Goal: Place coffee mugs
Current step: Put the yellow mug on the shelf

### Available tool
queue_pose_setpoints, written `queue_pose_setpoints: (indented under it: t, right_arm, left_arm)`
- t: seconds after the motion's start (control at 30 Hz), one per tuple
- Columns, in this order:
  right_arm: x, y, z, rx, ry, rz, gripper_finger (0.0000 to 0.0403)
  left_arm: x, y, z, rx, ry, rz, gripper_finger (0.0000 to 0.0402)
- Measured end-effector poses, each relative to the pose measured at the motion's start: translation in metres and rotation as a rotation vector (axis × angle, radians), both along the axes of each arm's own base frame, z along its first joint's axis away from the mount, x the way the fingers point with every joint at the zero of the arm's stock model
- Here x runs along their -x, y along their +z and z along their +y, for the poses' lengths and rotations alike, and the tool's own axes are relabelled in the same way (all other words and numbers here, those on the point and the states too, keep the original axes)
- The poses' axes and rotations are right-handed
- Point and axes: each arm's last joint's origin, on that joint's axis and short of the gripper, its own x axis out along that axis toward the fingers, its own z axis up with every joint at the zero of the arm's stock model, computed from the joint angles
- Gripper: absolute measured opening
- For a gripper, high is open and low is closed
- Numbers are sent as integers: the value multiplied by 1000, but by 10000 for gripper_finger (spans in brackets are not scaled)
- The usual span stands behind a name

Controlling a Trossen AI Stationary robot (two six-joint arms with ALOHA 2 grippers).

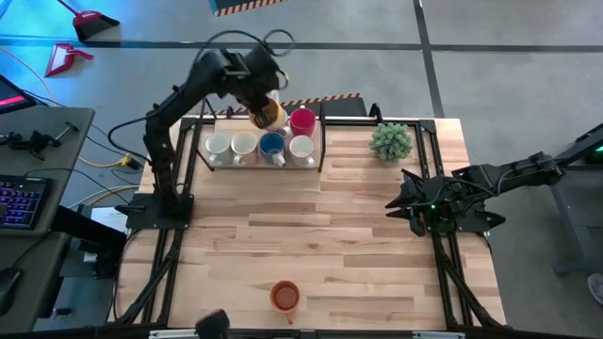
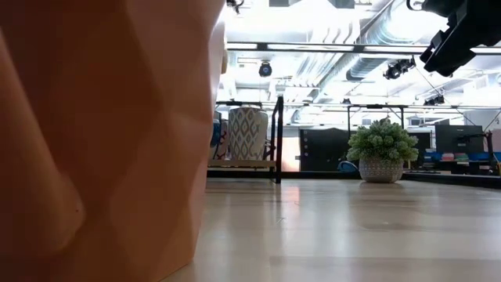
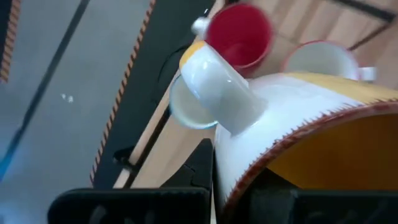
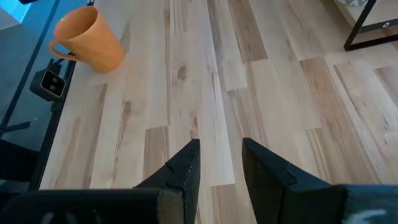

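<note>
No text, label, brand or number can be read in any view. The mugs, the table and the arms carry no lettering that shows. The striped orange-and-black tape [image 1: 247,6] on the floor bears no words.

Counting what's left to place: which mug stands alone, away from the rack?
The orange mug, standing by itself at the table's near edge. The other mugs sit in the rack at the far side, except the yellow one held by the left hand.
</note>
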Motion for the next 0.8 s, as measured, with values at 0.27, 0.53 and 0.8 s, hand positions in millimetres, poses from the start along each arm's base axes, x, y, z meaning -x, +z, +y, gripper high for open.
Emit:
queue_pose_setpoints:
  t: [0.27,0.53,0.8]
  right_arm:
    - [0,0,0,0,-8,2,99]
    - [0,-1,0,-18,-23,11,99]
    - [0,-1,0,-38,-40,15,99]
  left_arm:
    - [34,-13,57,62,112,20,4]
    - [65,-46,95,161,175,130,4]
    - [84,-83,114,257,188,211,4]
